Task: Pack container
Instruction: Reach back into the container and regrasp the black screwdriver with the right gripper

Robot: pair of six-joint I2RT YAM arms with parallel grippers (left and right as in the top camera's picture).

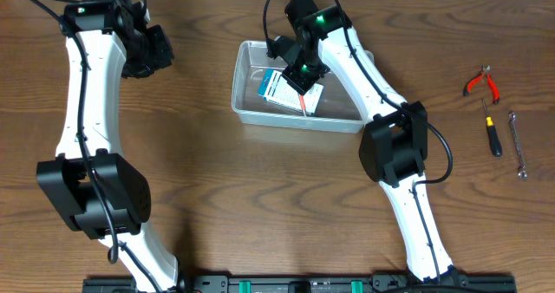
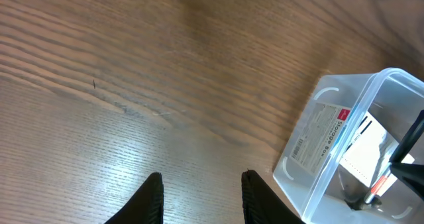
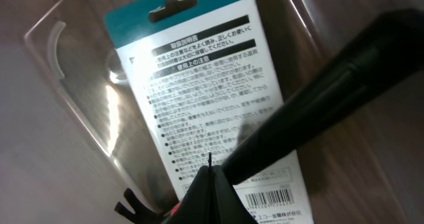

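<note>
the container (image 1: 251, 111) sits on the table (image 1: 225, 198) with a card pack (image 1: 273, 89) inside. the right gripper (image 3: 211, 168) is clenched tight over the container. the left gripper (image 2: 201, 191) is spread apart, empty, left of the container.

On my right wrist view, a packaging card (image 3: 212, 98) with a teal header carries dense Japanese print under two black heading bars; the small lines are too fine for me to read. A barcode (image 3: 275, 201) sits at its lower corner. On my left wrist view, the container (image 2: 301, 181) wall bears a white sticker (image 2: 321, 134) with a barcode and a red mark, wording blurred.
</note>
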